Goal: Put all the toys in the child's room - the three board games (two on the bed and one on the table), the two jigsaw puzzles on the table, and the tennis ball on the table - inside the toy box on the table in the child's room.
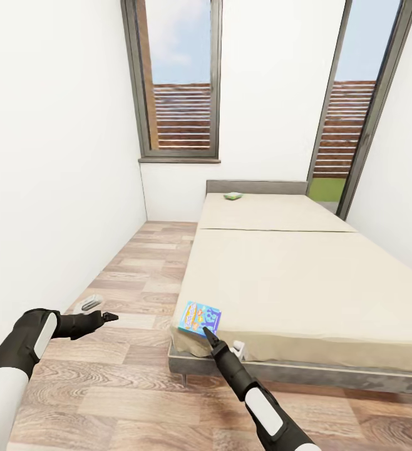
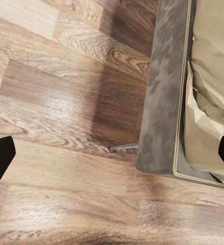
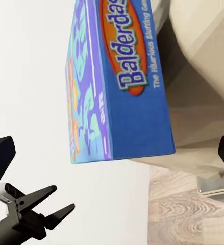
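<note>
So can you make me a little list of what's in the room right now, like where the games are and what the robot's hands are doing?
Blue game: blue board game lying on the near corner of the bed
Other game: small green box near the headboard
Right gripper: fingers open, right beside the blue game, not holding it
Left gripper: open, empty, over the wooden floor
Windows: two tall windows behind the bed

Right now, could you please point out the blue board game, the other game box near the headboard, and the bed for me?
blue board game (image 1: 199,318): head view, middle of its printed lid.
green game box (image 1: 233,196): head view, its top face.
bed (image 1: 306,275): head view, bare beige mattress.
</note>
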Robot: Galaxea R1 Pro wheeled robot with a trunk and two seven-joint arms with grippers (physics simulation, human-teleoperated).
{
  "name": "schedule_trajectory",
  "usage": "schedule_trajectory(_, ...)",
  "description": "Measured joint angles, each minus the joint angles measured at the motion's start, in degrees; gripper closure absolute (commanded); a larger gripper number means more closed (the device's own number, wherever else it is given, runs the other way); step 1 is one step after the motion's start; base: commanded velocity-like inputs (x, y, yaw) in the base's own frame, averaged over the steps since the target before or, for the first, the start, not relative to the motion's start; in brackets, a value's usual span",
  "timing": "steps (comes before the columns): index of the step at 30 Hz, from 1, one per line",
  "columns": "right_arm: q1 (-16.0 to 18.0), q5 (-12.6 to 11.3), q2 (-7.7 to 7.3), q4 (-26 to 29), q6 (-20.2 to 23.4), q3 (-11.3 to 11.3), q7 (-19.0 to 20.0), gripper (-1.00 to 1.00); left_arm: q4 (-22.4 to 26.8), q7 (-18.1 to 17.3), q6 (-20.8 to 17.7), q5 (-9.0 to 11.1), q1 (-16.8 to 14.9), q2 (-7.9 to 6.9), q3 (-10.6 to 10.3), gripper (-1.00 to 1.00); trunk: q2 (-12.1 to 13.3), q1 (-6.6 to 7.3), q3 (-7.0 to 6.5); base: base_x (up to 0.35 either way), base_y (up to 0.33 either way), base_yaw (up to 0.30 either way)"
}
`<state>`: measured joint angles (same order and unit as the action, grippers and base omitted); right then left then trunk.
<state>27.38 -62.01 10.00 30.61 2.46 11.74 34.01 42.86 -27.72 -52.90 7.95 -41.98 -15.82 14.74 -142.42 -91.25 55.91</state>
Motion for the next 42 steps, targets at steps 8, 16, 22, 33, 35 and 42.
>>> schedule_trajectory(8, 0.0, -0.1, 0.00, -0.1, 0.0, 0.0, 0.0, -1.00, 0.0, 0.0, 0.0, 0.0, 0.0, 0.00, 0.0, -1.00, 0.0, 0.00, 0.00, 0.031, 0.000, 0.000)
schedule_trajectory(16, 0.0, 0.0, 0.00, -0.1, 0.0, 0.0, 0.0, -1.00, 0.0, 0.0, 0.0, 0.0, 0.0, 0.00, 0.0, -1.00, 0.0, 0.00, 0.00, 0.010, 0.000, 0.000)
schedule_trajectory(22, 0.0, -0.1, 0.00, -0.1, 0.0, 0.0, 0.0, -1.00, 0.0, 0.0, 0.0, 0.0, 0.0, 0.00, 0.0, -1.00, 0.0, 0.00, 0.00, 0.001, 0.000, 0.000)
schedule_trajectory(33, 0.0, -0.1, 0.00, -0.1, 0.1, 0.0, 0.0, -1.00, 0.0, 0.0, 0.0, 0.0, 0.0, 0.00, 0.0, -1.00, 0.0, 0.00, 0.00, 0.001, 0.002, 0.000)
schedule_trajectory(35, 0.0, -0.1, 0.00, -0.1, 0.0, 0.0, 0.0, -1.00, 0.0, 0.0, 0.0, 0.0, 0.0, 0.00, 0.0, -1.00, 0.0, 0.00, 0.00, 0.039, 0.056, 0.000)
schedule_trajectory(42, -0.2, 0.3, 0.00, -0.1, 0.3, 0.0, 0.0, -1.00, 0.0, 0.0, 0.0, 0.0, 0.0, -0.01, 0.0, -1.00, 0.0, 0.01, 0.01, 0.066, 0.070, 0.000)
